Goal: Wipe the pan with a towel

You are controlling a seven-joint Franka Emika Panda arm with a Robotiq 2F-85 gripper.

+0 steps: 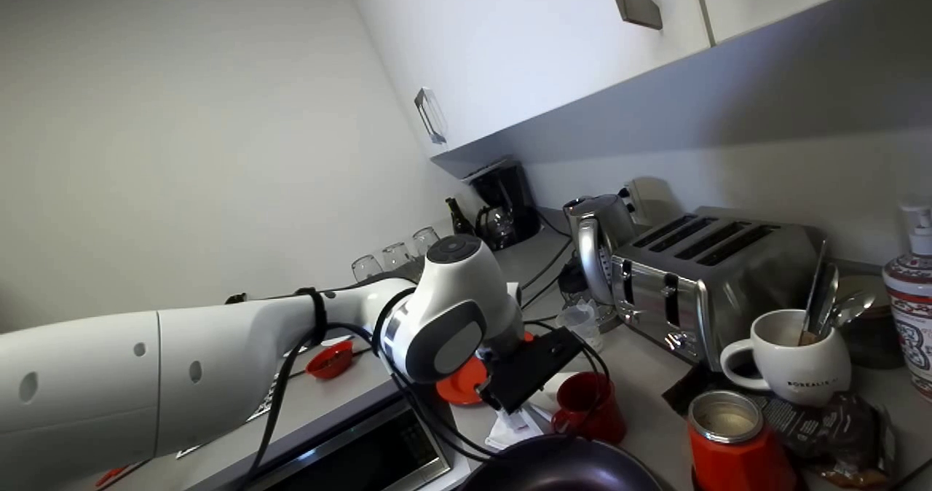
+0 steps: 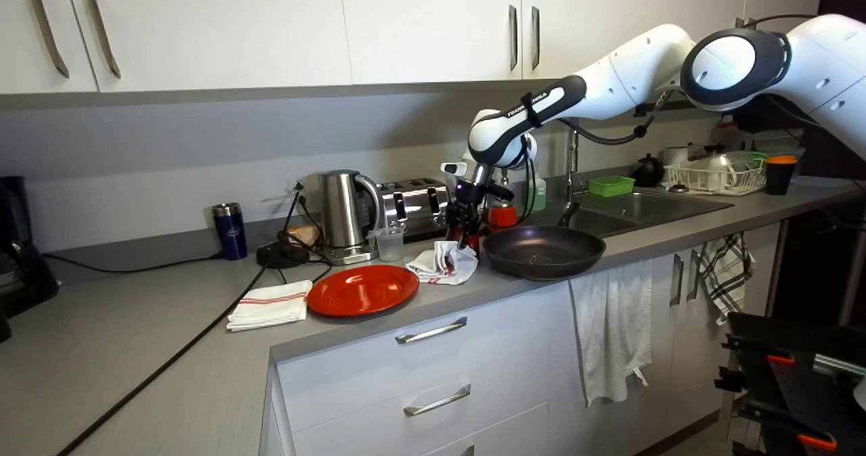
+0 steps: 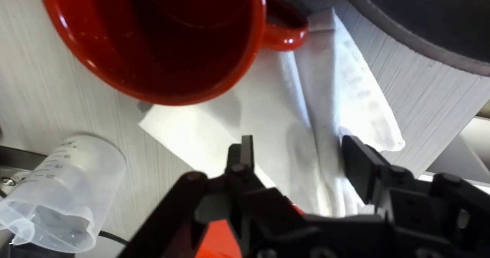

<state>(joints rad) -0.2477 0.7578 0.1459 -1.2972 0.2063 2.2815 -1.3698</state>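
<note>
The white towel (image 3: 275, 108) lies rumpled on the counter, partly beneath the red mug (image 3: 160, 51) in the wrist view. My gripper (image 3: 298, 141) stands open over it, its two fingers (image 3: 247, 152) well apart and a raised fold running between them. The right-hand finger appears close against that fold; whether it touches, I cannot tell. In an exterior view the towel (image 2: 446, 266) sits between the red plate and the large black pan (image 2: 544, 256), with the gripper (image 2: 463, 236) low at its back edge. The pan (image 1: 564, 469) is cut off in an exterior view.
The red plate (image 2: 363, 290) and a folded white cloth (image 2: 270, 304) lie along the counter's front. A clear plastic cup (image 3: 72, 185) stands near the gripper. Behind are the kettle (image 2: 340, 209) and toaster (image 1: 721, 280). A red moka pot (image 1: 735, 440) is near the pan.
</note>
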